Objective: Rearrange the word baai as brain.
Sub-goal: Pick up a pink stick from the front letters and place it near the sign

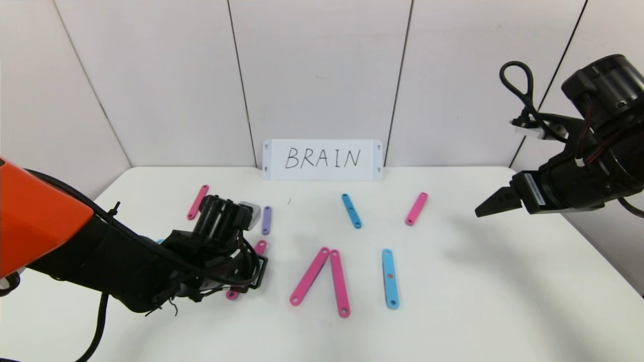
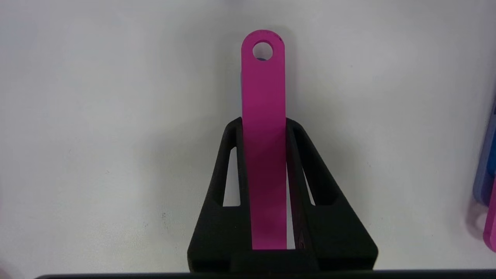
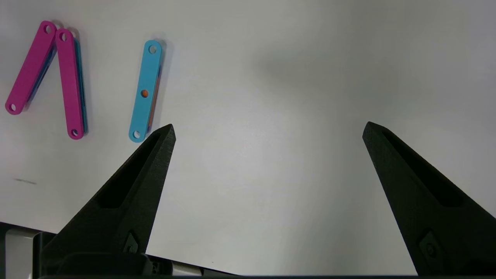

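The word lies unfinished in loose holed strips on the white table (image 1: 478, 281). Two long pink strips (image 1: 309, 276) meet at their far ends in an upside-down V, with a long blue strip (image 1: 390, 278) to their right. Nearer the wall lie a short blue strip (image 1: 351, 210), a short pink one (image 1: 416, 208), a purple one (image 1: 266, 220) and a pink one (image 1: 197, 202). My left gripper (image 2: 263, 122) is shut on a pink strip (image 2: 263, 97), whose holed end sticks out past the fingertips. My right gripper (image 1: 490, 205) hangs open above the table's right side, nothing between its fingers (image 3: 155, 155).
A white card (image 1: 322, 159) with handwritten BRAIN leans on the back wall. My left arm covers the table's left front and most of the held strip in the head view. Purple and pink pieces (image 2: 486, 170) show beside the left gripper.
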